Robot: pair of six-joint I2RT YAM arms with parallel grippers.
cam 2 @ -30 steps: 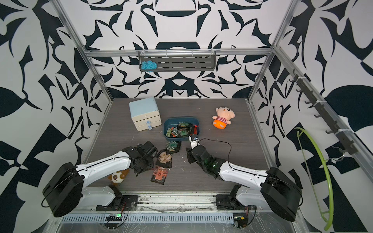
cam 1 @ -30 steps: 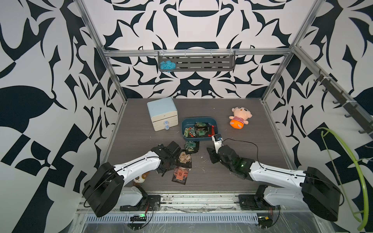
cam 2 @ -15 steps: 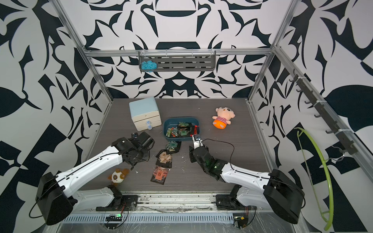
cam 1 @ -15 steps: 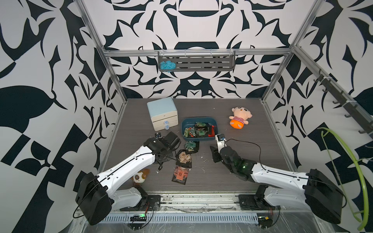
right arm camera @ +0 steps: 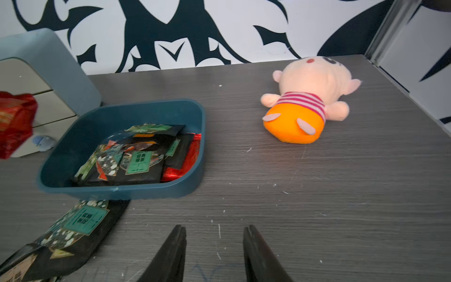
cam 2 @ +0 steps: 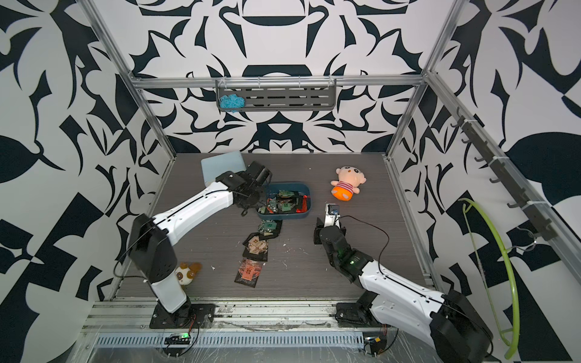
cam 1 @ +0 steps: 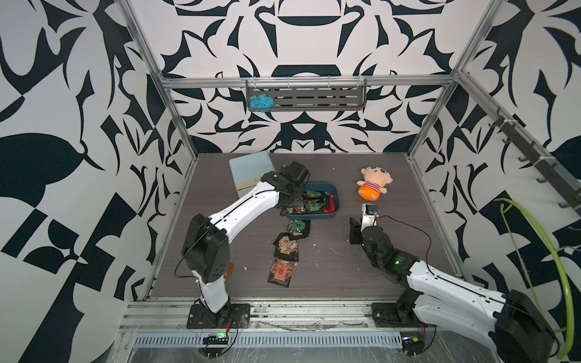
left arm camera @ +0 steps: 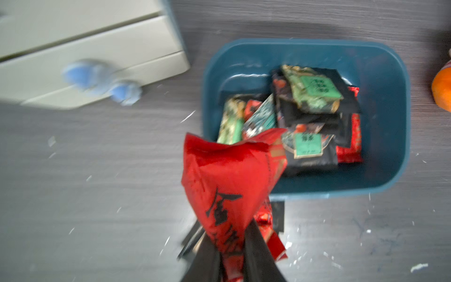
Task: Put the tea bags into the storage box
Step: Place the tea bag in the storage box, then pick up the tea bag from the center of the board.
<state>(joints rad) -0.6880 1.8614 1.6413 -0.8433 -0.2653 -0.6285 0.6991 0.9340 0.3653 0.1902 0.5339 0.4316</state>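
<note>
delivery step: left fingers [left arm camera: 258,256] pinch a red tea bag [left arm camera: 227,175] just at the rim of the storage box [left arm camera: 385,73]. the next move calls for carrying it further in, then letting go. right fingers [right arm camera: 170,254] stand spread and empty; three more tea bags [cam 1: 284,248] lie on the surface [right arm camera: 317,195].

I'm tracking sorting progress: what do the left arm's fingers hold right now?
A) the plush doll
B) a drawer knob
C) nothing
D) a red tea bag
D: in the left wrist view the left fingers are pinched on a red tea bag, which hangs at the near corner of the storage box.
</note>
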